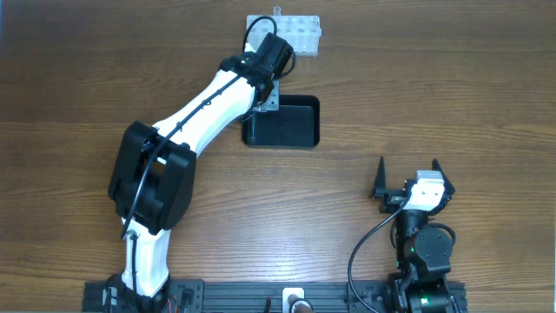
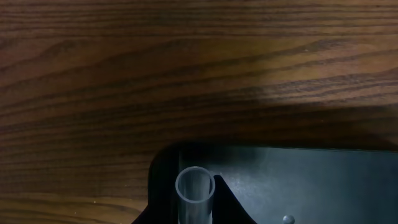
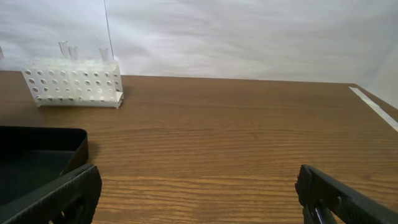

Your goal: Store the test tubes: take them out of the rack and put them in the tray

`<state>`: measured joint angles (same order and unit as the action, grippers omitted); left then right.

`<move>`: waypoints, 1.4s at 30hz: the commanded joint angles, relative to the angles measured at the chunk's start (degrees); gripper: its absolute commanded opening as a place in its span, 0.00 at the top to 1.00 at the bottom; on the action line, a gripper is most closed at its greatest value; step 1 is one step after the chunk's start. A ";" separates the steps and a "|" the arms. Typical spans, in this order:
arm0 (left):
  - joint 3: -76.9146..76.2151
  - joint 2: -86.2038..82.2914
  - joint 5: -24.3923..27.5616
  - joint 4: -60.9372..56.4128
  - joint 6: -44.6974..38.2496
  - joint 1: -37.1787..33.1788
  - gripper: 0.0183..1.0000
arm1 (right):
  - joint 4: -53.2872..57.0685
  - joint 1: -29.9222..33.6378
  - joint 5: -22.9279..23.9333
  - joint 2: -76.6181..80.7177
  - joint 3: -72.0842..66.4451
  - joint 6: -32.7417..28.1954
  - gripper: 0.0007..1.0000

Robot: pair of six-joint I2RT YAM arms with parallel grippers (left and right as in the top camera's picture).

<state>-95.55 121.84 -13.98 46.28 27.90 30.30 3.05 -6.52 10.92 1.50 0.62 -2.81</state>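
A white perforated rack (image 1: 291, 35) stands at the table's far edge; in the right wrist view the rack (image 3: 73, 83) has a few clear tubes (image 3: 68, 50) sticking up from it. Just in front lies the black tray (image 1: 295, 126). My left gripper (image 1: 265, 97) hangs over the tray's far left corner, shut on a clear test tube (image 2: 195, 186) seen end-on with its open mouth facing the camera, above the tray (image 2: 311, 180). My right gripper (image 1: 408, 178) stands open and empty near the right arm's base, well away from the tray (image 3: 37, 155).
The wooden tabletop (image 1: 452, 87) is bare around the tray and rack. A white wall or sheet (image 3: 249, 37) rises behind the table's far edge. The left arm's white links (image 1: 200, 109) stretch diagonally across the left middle.
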 commanded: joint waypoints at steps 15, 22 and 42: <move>-10.64 0.63 -8.20 -6.19 -7.23 -2.78 0.36 | 0.17 -0.35 -0.11 -0.02 -0.31 0.59 0.01; -14.34 1.11 -5.68 -20.83 -16.02 -5.55 0.38 | 0.17 -0.35 -0.13 -0.02 -0.31 0.59 0.01; -14.36 13.11 12.28 -43.85 -27.71 -8.20 0.33 | 0.17 -0.35 -0.13 -0.02 -0.31 0.59 0.01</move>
<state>-109.60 134.63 -4.05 3.33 1.58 22.52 3.05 -6.55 10.92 1.52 0.62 -2.72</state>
